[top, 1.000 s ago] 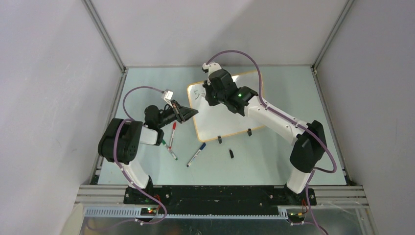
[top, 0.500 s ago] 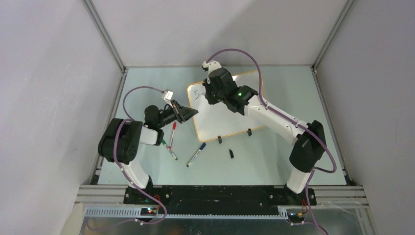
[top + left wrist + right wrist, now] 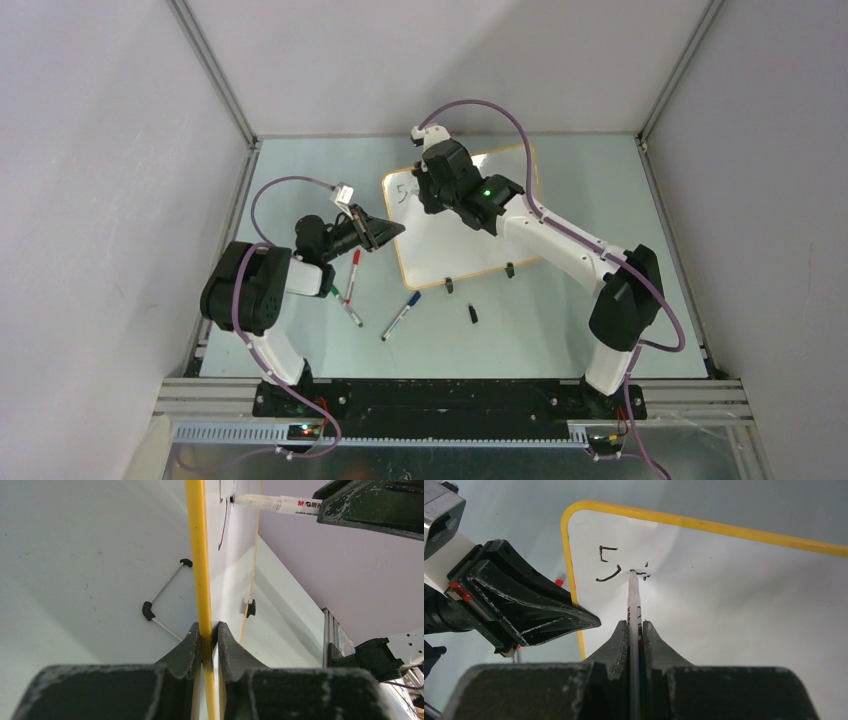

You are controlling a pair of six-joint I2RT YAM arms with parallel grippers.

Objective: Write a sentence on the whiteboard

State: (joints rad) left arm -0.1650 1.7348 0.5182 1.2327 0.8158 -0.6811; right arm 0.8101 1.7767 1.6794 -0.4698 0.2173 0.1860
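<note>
Pinching the glossy, yellow-rimmed whiteboard [image 3: 734, 610] in left jaws, clenching a marker [image 3: 633, 605] in right jaws, tip touching black strokes [image 3: 609, 565].

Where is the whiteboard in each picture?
Top view: the whiteboard lies in the middle.
Left wrist: edge-on, its yellow rim runs up the centre.
Right wrist: it fills the upper right.
Shared landmark: the left fingers pinching its rim.

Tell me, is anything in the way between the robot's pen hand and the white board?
No, nothing visible. The right gripper holds the marker with its tip right on the whiteboard, beside the first black strokes. The left gripper pinches the board's yellow rim, off to the side.
</note>
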